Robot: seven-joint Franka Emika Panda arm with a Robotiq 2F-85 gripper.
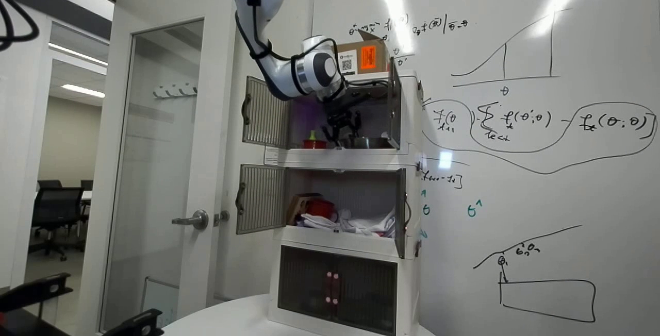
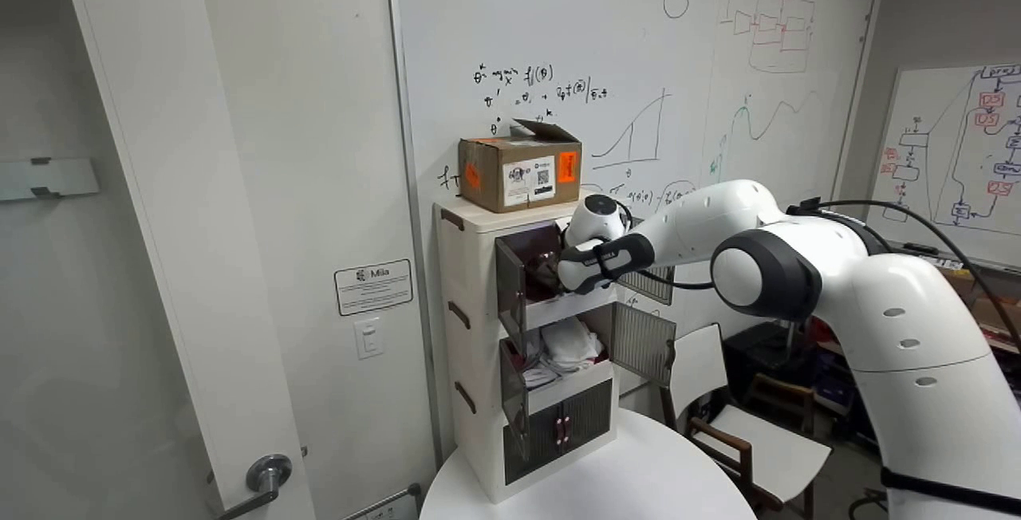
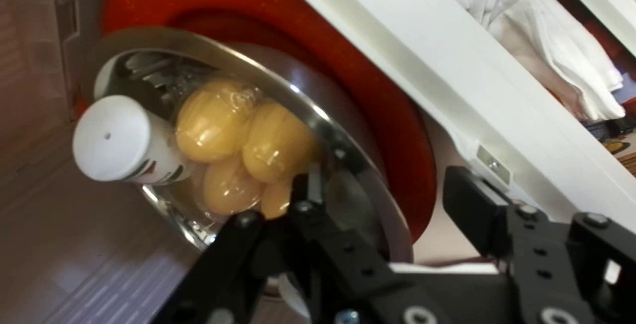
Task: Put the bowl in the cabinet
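The tall white cabinet shows in both exterior views. Its upper and middle compartments stand open. My gripper is inside the upper compartment. A shiny round metal bowl is there too. In the wrist view, this bowl holds yellow round things in clear wrap and a white-capped container. The gripper is open there. One finger is over the bowl's inside, the other outside its rim, with a gap beyond the rim. A small white bowl does not show clearly.
A red dish lies under and beside the metal bowl. Open grey doors flank the upper compartment. White cloths and a red pot fill the middle one. A cardboard box stands on top. The cabinet stands on a round white table.
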